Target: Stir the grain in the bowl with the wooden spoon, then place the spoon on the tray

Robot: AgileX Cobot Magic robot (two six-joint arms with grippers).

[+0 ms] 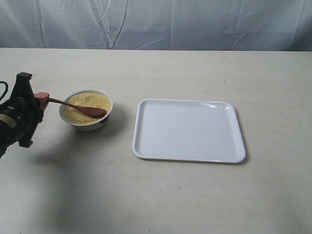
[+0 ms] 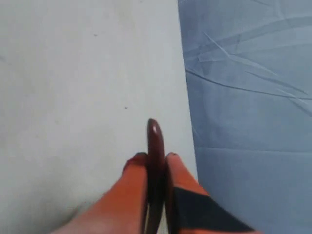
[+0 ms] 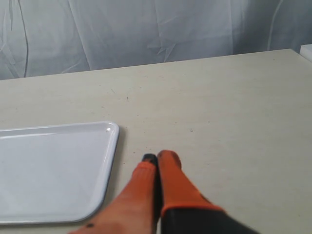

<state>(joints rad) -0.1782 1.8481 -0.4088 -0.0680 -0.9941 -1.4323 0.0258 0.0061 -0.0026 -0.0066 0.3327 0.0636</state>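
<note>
Now the left gripper is pinching the handle end of the wooden spoon between its jaws, while the spoon's head is resting on the grain inside the bowl. Nearby on the table, the tray is lying flat. Well away from it, the right gripper is hovering with its jaws pressed together, gripping nothing.

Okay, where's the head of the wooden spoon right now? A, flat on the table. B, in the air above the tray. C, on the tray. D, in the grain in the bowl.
D: the wooden spoon has its head on the grain in the bowl, with its handle end clamped by the left gripper.
</note>
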